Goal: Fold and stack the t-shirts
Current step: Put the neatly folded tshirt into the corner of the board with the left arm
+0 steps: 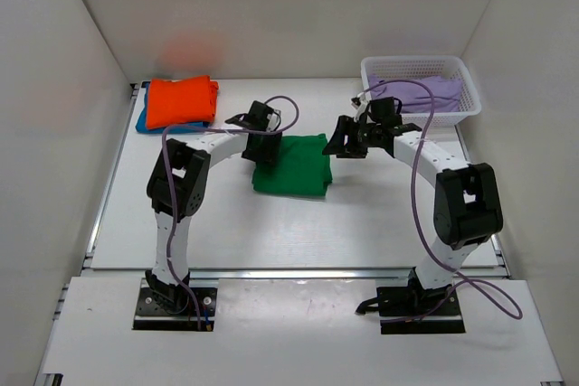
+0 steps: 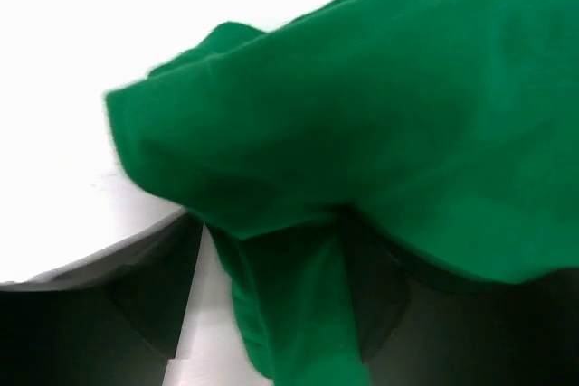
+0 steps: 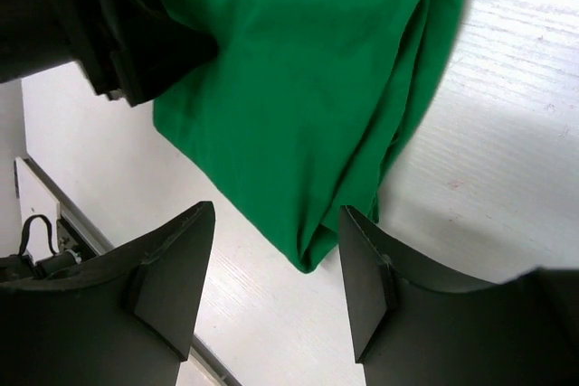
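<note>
The green t-shirt [image 1: 291, 165] lies folded into a rectangle mid-table. My left gripper [image 1: 263, 147] is at its left edge. In the left wrist view [image 2: 270, 223] the jaws stand apart, with a fold of the green cloth [image 2: 380, 115] hanging between the fingers [image 2: 154, 300]. My right gripper [image 1: 348, 143] hovers by the shirt's far right corner. In the right wrist view [image 3: 276, 214] it is open and empty, above a corner of the shirt [image 3: 308, 70]. The orange t-shirt [image 1: 181, 101] lies folded on the blue one [image 1: 143, 121] at the far left.
A white basket [image 1: 418, 68] holding lavender cloth [image 1: 434, 89] stands at the far right. White walls close in the table on three sides. A metal rail runs along the table's left edge [image 1: 107, 189]. The left gripper's body shows in the right wrist view [image 3: 109, 33].
</note>
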You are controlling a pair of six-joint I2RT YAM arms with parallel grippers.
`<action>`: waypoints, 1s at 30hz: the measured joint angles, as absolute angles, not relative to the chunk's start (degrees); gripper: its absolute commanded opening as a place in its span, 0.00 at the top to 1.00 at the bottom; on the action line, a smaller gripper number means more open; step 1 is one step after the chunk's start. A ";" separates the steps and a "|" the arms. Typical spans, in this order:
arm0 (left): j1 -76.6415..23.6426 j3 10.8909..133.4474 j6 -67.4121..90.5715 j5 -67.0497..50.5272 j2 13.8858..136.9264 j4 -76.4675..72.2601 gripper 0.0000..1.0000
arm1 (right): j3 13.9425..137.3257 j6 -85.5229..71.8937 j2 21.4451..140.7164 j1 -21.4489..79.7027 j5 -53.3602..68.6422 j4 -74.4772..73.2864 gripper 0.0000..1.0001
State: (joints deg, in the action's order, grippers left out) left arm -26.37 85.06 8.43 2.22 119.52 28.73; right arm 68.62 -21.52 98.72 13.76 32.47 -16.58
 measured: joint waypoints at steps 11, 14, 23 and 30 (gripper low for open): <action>-25.26 88.47 10.81 -5.61 121.56 32.36 1.00 | 65.67 -22.98 93.34 12.19 33.74 -15.35 0.46; -24.05 89.52 10.37 -6.63 121.71 34.50 1.00 | 65.10 -23.40 92.23 11.92 33.78 -15.38 0.47; -15.64 95.74 6.66 -2.02 121.75 40.84 1.00 | 63.46 -24.18 86.48 10.74 33.87 -15.62 0.49; -10.00 119.28 2.85 3.88 129.43 46.06 1.00 | 56.64 -24.82 79.24 9.02 34.04 -15.20 0.51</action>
